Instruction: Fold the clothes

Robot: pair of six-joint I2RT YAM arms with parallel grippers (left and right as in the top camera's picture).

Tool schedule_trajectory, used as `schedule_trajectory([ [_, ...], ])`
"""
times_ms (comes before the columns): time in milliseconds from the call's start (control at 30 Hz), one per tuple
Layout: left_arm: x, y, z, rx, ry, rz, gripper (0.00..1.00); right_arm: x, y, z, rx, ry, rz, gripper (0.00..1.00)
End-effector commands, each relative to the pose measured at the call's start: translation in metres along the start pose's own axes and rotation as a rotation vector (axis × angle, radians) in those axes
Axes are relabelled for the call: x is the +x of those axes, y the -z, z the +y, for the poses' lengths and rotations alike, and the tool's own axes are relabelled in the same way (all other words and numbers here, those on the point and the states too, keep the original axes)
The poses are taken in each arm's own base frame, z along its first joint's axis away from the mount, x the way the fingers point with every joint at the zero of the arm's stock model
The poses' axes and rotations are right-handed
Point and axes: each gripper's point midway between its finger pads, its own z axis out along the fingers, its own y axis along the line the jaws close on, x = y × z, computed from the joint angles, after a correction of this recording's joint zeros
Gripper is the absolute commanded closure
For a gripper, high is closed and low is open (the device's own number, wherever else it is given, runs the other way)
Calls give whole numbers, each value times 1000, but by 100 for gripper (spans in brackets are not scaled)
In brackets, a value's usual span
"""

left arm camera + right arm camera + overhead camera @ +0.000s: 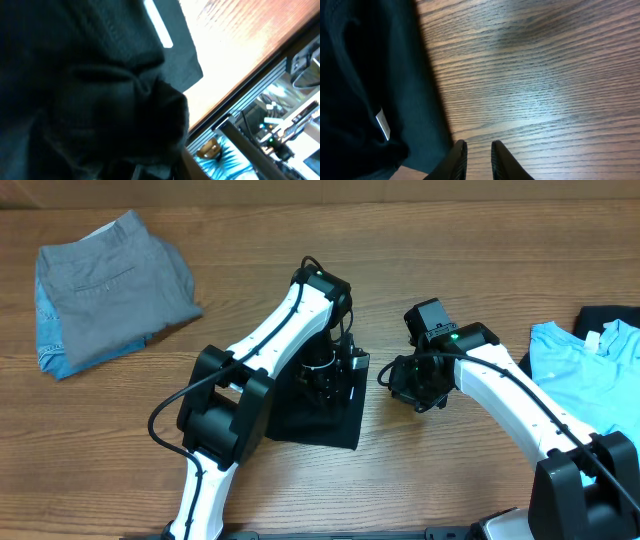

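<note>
The black T-shirt (318, 420) lies folded into a small rectangle at the table's middle, under my left arm. My left gripper (330, 375) points down into it. In the left wrist view a bunched ridge of the black T-shirt (100, 100) fills the frame and hides the fingers; the jaws seem shut on that fold. Its white neck label (159, 25) shows. My right gripper (386, 376) hovers just right of the shirt, nearly shut, with only a thin slit between the fingers (459, 155) and nothing in it. A light blue T-shirt (580, 375) lies at the far right.
Folded grey trousers (115, 280) rest on a blue patterned cloth (50, 345) at the back left. Another dark cloth (610, 315) peeks out behind the blue shirt. Bare wooden table (545, 75) lies under my right gripper; the table's front edge (235, 95) is near the shirt.
</note>
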Motion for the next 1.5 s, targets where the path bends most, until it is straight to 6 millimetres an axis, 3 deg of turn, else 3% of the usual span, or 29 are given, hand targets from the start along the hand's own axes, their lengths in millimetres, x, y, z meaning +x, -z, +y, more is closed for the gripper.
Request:
schedule_trajectory([
  [0,6,11,-5,-40,51,-19,85,-9,10,6,-16,16,-47,80],
  [133,22,48,-5,-110,83,-125,80,-12,10,11,-40,23,-57,79],
  [233,43,85,3,-230,149,-237,68,-12,12,30,-135,106,-46,79],
  [267,52,99,6,-271,181,-286,63,-11,13,39,-183,141,-40,75],
  [367,76,135,5,-317,231,-430,42,-13,18,59,-288,175,-41,71],
  [400,87,148,3,-317,242,-488,29,-13,22,70,-345,193,-42,70],
  [433,94,155,2,-319,250,-525,0,-12,26,81,-404,220,-37,68],
  [567,118,179,-1,-324,272,-644,0,7,57,140,-725,443,-10,65],
  [633,125,186,-1,-330,280,-676,0,19,65,160,-800,524,-6,65],
  [667,126,187,-1,-333,279,-684,0,31,66,174,-824,584,-11,68],
  [733,126,188,0,-337,278,-688,0,44,53,183,-762,615,-24,69],
  [767,125,188,0,-339,279,-688,1,46,47,182,-728,614,-28,69],
  [833,125,188,1,-342,281,-685,5,49,10,164,-516,514,-22,73],
  [933,127,189,4,-362,289,-682,7,51,-34,124,-268,316,54,94],
  [1033,132,187,8,-387,304,-663,10,62,-71,77,-69,65,188,96],
  [1100,133,186,8,-385,305,-655,10,71,-81,66,-35,10,239,96],
  [1167,134,185,8,-384,307,-649,10,75,-83,64,-38,8,258,96],
  [1300,137,183,7,-378,318,-636,14,67,-61,71,-72,68,212,96],
  [1400,135,184,7,-376,323,-643,13,52,-12,64,-74,83,81,91],
  [1467,132,185,9,-379,321,-654,13,47,7,73,-133,99,23,79],
])
